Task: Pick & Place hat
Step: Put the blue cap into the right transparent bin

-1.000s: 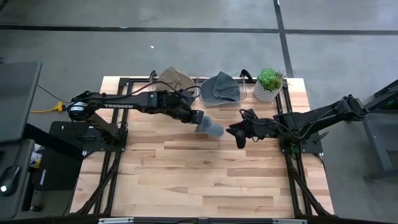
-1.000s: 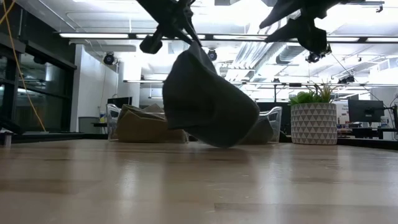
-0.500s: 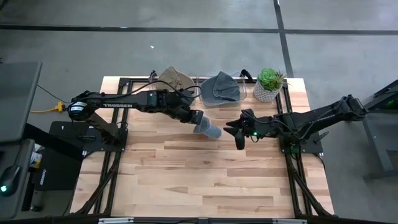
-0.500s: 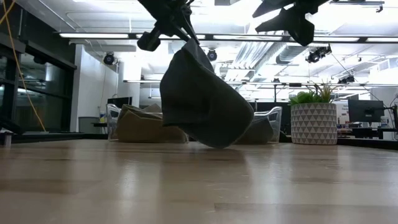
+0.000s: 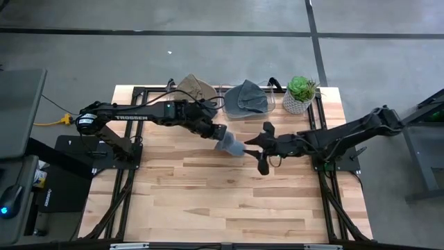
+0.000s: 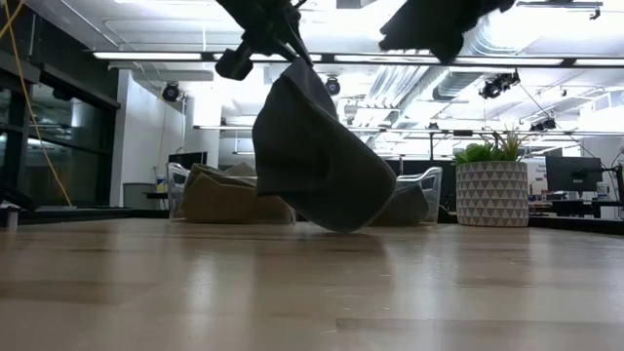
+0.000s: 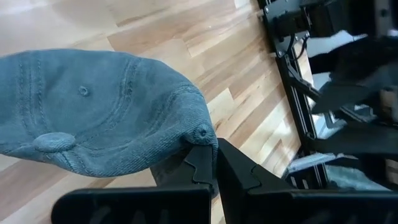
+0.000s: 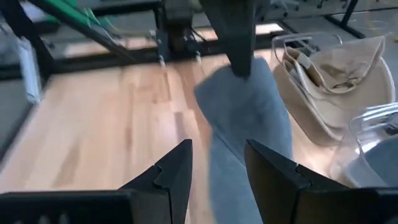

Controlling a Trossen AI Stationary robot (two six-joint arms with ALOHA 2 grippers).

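A grey-blue denim hat [image 5: 233, 144] [image 6: 317, 156] hangs from my left gripper [image 5: 219, 132], which is shut on it above the middle of the table. The hat's lower end [image 6: 341, 226] is close to the tabletop; whether it touches I cannot tell. My right gripper [image 5: 261, 147] [image 8: 217, 169] stands open just to the hat's right, pointing at it. In the right wrist view the hat [image 8: 245, 118] hangs straight ahead of the two spread fingers, and no touch shows. My left gripper pinches a fold of the hat's crown beside a small eyelet [image 7: 201, 133] between its two shut fingers [image 7: 200, 163]. The fingers slant down from the table's left side. The hat hangs below them with its crown bulging toward the right gripper.
At the far edge stand clear bins holding a beige hat [image 5: 196, 87] and another grey hat [image 5: 247, 98]. A potted succulent [image 5: 300, 94] is at the far right. Black frame rails [image 5: 325, 187] run along both sides. Bare wood fills the table's near half.
My right gripper has moved toward the table's left, closer to the hat, and has rolled about its own axis, its fingers staying spread. The hat has swayed slightly while still hanging from my left gripper.
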